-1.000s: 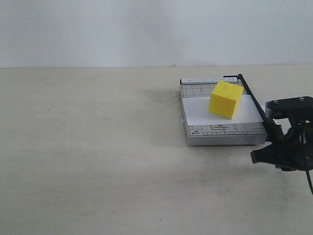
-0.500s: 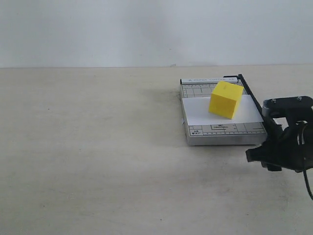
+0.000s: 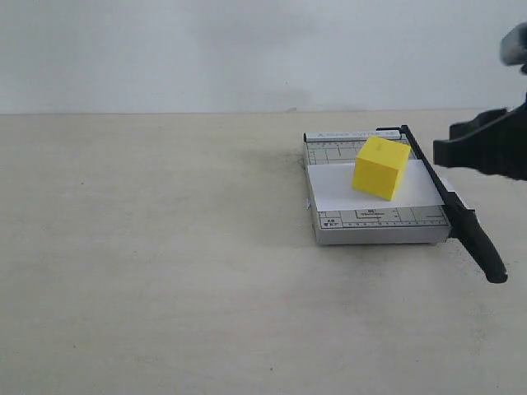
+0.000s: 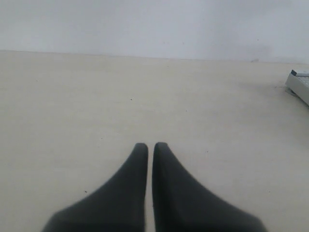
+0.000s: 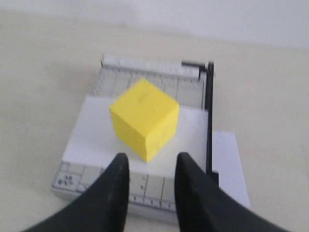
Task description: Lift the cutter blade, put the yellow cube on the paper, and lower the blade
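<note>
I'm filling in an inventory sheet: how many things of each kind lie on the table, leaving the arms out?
Yellow cube: 1
White paper sheet: 1
Paper cutter with its cutter blade: 1
Total: 3

**Yellow cube sits on the paper, blade down**

The yellow cube (image 5: 145,118) rests on the white paper (image 5: 91,133), one vertical edge turned toward the camera. The paper lies on the grey ruled cutter base (image 5: 120,77), which sits on a pale table (image 5: 38,72). The black cutter blade (image 5: 209,116) lies flat along the base's edge, with a strip of paper showing beyond it. The right gripper (image 5: 152,159) hangs near the cube, its dark fingers (image 5: 113,193) parted and holding nothing. The view is slightly blurred.
</note>
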You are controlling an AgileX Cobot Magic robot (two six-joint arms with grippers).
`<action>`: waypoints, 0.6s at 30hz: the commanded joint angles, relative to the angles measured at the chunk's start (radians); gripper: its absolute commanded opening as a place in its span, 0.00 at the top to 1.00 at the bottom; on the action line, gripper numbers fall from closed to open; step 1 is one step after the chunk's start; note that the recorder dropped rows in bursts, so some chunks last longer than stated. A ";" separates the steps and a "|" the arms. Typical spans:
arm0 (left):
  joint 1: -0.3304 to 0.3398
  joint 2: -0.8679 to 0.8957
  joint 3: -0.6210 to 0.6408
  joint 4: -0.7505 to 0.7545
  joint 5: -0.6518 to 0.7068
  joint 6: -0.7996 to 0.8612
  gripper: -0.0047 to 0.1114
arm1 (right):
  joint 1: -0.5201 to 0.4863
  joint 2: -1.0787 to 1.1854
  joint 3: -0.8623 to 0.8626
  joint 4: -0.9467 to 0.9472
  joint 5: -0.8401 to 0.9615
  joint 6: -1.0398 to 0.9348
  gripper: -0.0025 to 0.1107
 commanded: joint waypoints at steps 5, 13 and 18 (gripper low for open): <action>0.004 -0.004 0.002 -0.008 -0.015 0.002 0.92 | 0.001 -0.547 0.245 0.003 -0.072 0.093 0.94; 0.004 -0.004 0.002 -0.008 -0.015 0.002 0.92 | 0.001 -1.067 0.424 0.033 0.129 0.210 0.94; 0.004 -0.004 0.002 -0.008 -0.015 0.002 0.92 | 0.001 -1.159 0.424 0.050 0.160 0.225 0.94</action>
